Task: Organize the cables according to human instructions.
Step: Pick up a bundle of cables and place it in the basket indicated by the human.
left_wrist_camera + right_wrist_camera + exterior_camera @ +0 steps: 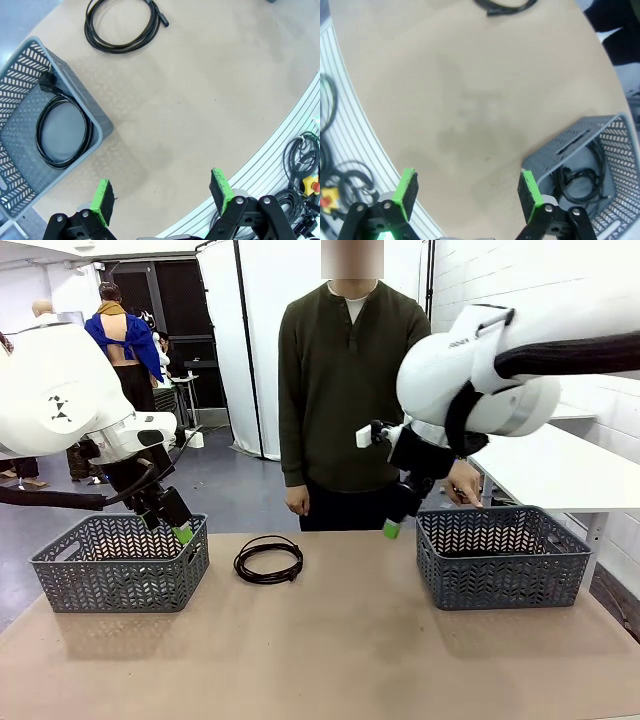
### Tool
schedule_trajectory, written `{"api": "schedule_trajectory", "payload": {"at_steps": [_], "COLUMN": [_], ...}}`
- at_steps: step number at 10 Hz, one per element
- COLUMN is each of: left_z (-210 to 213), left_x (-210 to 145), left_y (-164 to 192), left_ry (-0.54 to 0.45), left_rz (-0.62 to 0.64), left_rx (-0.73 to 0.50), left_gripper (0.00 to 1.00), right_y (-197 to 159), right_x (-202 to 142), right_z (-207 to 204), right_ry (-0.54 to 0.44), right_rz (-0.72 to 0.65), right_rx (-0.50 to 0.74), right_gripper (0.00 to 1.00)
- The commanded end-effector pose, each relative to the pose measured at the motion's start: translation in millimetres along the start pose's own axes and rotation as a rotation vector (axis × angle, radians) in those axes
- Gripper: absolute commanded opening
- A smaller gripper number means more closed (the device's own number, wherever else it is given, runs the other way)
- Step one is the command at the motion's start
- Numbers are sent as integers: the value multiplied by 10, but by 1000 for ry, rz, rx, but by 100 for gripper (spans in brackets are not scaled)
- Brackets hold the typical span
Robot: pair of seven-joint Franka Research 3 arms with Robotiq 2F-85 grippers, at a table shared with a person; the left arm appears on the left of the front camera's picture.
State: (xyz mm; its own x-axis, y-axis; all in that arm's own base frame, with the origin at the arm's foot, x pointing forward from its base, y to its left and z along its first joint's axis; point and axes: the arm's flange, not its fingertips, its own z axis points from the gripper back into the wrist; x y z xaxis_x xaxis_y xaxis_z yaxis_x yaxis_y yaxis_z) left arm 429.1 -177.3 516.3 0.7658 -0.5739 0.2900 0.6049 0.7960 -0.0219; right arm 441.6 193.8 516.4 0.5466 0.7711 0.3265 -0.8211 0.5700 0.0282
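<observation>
Black cord in a round coil (268, 561) lies on the tan table (340, 650), between two grey lattice baskets and nearer the left basket (120, 565). From the left wrist its plug end points away from the coil, and a second coiled cable (62, 132) rests flat on the floor of the left basket, its plug against the basket's wall. From the right wrist a loose tangle of cable (582, 177) sits inside the right basket (503, 555); how many cords it holds I cannot tell. The left gripper (178, 530) hangs at the near inner corner of the left basket, jaws spread wide with nothing between the green pads (103, 200). The right gripper (395, 523) hovers just left of the right basket, also wide open and empty. The human (345, 390) stands at the far edge, one hand (296, 501) hanging by the table, the other (464, 483) behind the right basket
</observation>
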Motion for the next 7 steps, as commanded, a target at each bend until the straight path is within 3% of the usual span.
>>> {"api": "schedule_trajectory", "payload": {"at_steps": [1,7], "left_z": [0,0], "left_x": [8,8], "left_y": [4,4], "left_ry": [-14,-14], "left_rz": [0,0], "left_rx": [4,4], "left_gripper": [100,100], "right_y": [-85,-319], "right_x": [474,1395], "right_z": [-94,-814], "right_ry": [45,92], "right_rz": [-125,-365], "right_rx": [-27,-18], "right_gripper": [100,100]}}
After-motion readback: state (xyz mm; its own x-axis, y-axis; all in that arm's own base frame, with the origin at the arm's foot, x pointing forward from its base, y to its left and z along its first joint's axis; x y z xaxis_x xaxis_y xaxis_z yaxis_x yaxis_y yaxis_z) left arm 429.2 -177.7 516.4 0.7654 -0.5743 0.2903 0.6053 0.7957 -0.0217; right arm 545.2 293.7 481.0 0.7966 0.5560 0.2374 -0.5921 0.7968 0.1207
